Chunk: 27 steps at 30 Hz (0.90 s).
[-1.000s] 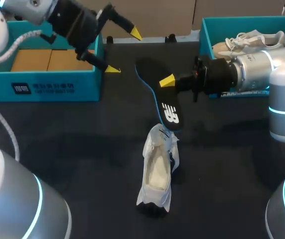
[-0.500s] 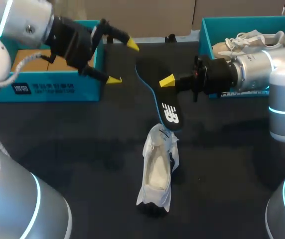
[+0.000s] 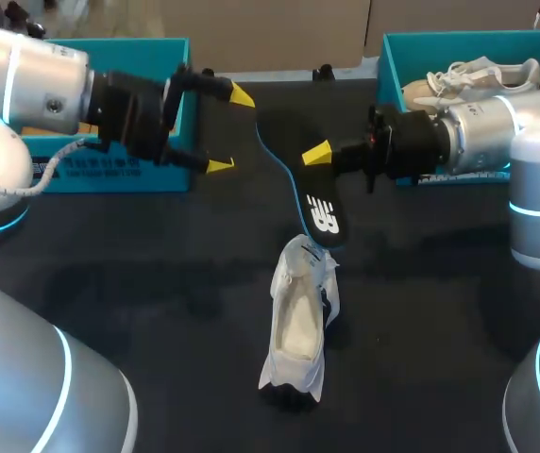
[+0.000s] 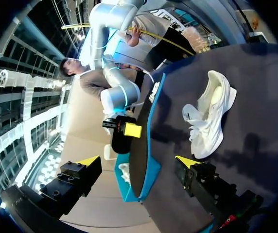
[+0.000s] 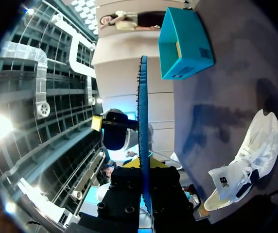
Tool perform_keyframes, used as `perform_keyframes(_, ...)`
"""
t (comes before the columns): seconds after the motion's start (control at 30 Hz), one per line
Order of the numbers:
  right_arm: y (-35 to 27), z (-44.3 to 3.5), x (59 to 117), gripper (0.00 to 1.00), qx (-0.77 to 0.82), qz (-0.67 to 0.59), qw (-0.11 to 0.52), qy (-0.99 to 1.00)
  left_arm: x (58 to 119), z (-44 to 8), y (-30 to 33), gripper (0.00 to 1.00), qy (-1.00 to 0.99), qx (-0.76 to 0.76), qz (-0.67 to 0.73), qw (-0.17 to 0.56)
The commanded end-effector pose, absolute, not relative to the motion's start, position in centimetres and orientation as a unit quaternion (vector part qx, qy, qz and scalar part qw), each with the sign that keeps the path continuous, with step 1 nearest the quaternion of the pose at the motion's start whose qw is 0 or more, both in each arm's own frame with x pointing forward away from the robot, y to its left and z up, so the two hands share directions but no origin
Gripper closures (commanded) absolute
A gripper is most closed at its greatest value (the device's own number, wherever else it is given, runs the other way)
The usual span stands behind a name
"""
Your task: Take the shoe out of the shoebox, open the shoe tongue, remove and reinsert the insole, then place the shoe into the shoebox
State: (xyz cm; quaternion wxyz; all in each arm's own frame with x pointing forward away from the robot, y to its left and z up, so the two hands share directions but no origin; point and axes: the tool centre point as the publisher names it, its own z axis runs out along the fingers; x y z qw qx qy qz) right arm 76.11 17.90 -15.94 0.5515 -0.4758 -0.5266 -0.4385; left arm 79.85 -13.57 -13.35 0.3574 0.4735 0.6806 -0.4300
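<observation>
A black insole (image 3: pixel 300 181) with a blue rim hangs tilted above the table, and my right gripper (image 3: pixel 318 154) is shut on its edge. In the right wrist view the insole (image 5: pixel 143 111) stands edge-on between that gripper's (image 5: pixel 144 167) fingers. Under the insole's lower end the white shoe (image 3: pixel 298 321) stands on the table, tongue pulled open. My left gripper (image 3: pixel 230 130) is wide open just left of the insole, not touching it. In the left wrist view the insole (image 4: pixel 138 150) lies ahead between my left gripper's (image 4: pixel 139 161) open fingers, with the shoe (image 4: pixel 209 116) beyond.
A teal shoebox (image 3: pixel 119 170) sits at the back left behind my left arm. A second teal box (image 3: pixel 390 57) at the back right holds another white shoe (image 3: pixel 478 74). The dark tabletop (image 3: pixel 157 311) stretches around the shoe.
My left arm has swung down, bringing its open gripper level with the insole. The right arm, insole and shoe have not moved.
</observation>
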Motion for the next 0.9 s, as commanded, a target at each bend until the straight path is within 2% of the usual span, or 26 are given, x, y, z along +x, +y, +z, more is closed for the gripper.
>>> perform_keyframes(0.03,18.0,-16.0,76.0,1.00,-0.476,-0.439,0.551,-0.526,80.2,-16.0,-14.8,0.00,0.685,0.451,-0.421,0.387)
perform_keyframes(0.2,18.0,-16.0,76.0,1.00,-0.476,-0.439,0.551,-0.526,80.5,-18.3,-16.1,0.00,0.668,0.441,-0.450,0.396)
perform_keyframes(0.6,18.0,-16.0,76.0,1.00,-0.476,-0.439,0.551,-0.526,80.6,-17.9,-16.6,0.00,0.653,0.432,-0.483,0.392)
perform_keyframes(0.7,18.0,-16.0,76.0,1.00,-0.476,-0.439,0.551,-0.526,80.8,-18.3,-17.2,0.00,0.644,0.423,-0.485,0.413)
perform_keyframes(0.77,18.0,-16.0,76.0,1.00,-0.476,-0.439,0.551,-0.526,80.8,-18.3,-17.6,0.07,0.641,0.420,-0.479,0.429)
perform_keyframes(0.87,18.0,-16.0,76.0,1.00,-0.476,-0.439,0.551,-0.526,80.7,-18.1,-18.2,0.05,0.631,0.420,-0.476,0.445)
perform_keyframes(0.9,18.0,-16.0,76.0,1.00,-0.476,-0.439,0.551,-0.526,80.7,-18.0,-18.3,0.09,0.628,0.420,-0.473,0.453)
